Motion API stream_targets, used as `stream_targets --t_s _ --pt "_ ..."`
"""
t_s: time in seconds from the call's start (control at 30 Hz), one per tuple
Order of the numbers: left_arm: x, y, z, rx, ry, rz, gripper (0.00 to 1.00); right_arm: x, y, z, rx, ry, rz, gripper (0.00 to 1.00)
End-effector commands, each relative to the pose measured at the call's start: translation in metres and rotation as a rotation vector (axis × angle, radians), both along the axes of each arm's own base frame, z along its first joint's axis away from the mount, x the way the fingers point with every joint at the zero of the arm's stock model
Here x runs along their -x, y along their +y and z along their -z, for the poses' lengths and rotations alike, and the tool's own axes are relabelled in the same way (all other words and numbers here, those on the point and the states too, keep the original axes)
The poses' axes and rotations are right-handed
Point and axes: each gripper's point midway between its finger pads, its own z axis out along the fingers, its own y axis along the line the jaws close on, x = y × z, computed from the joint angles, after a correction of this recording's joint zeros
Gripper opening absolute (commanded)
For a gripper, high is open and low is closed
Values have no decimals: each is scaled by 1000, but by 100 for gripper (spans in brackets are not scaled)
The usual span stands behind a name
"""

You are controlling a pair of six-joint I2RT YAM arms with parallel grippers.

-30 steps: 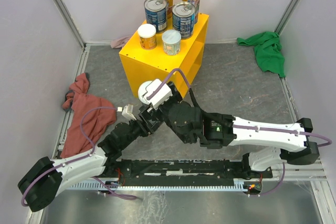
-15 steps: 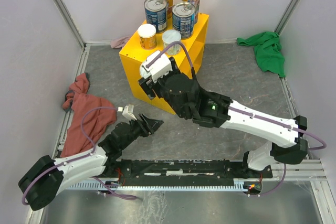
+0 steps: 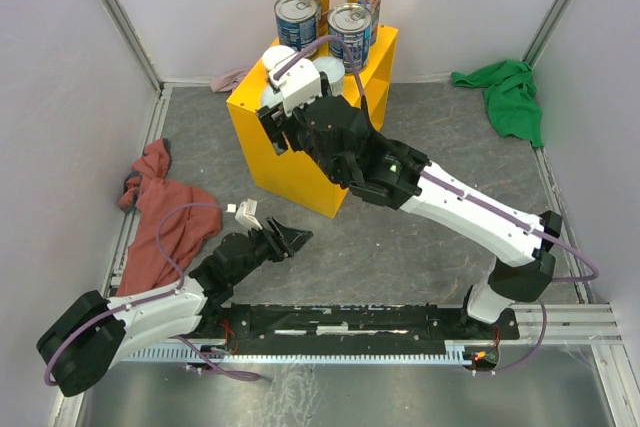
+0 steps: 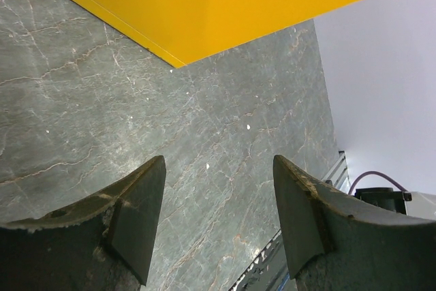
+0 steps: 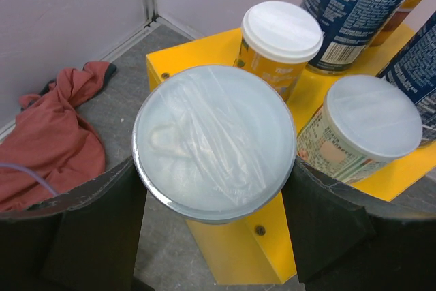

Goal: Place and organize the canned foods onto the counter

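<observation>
1. Above the near-left corner of the counter [image 5: 194, 56], a short white-lidded can [image 5: 214, 141] is held off the surface by the right gripper [image 5: 214, 219], whose fingers are clamped against its two sides.
2. Low over the grey floor, the left gripper [image 4: 218, 189] is seen with its jaws apart and nothing between them.
3. A fall is judged the main risk: the free spot lies right at the corner, so a release too far out could let the can tip off the edge.
4. A knock is also judged possible, since the orange-labelled short can [image 5: 281, 35] and the pale-labelled short can [image 5: 371, 117] stand just beside that spot and could be struck by the fingers as they are lowered or spread.
5. If struck hard, those cans could be pushed into the blue cans [image 3: 297, 22] behind them.
6. The held can is kept about upright, its axis near vertical, its lid turned up towards the wrist camera and its base towards the counter.
</observation>
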Motion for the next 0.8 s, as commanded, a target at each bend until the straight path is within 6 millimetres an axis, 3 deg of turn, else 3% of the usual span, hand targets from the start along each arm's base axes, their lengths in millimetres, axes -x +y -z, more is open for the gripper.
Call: stream_targets --t_s 0.0,0.77 --pt "5 0 0 53 14 5 71 -8 -12 -72 -214 -62 9 1" --pt "7 -1 0 53 12 16 71 -75 -10 -60 -245 33 58 1"
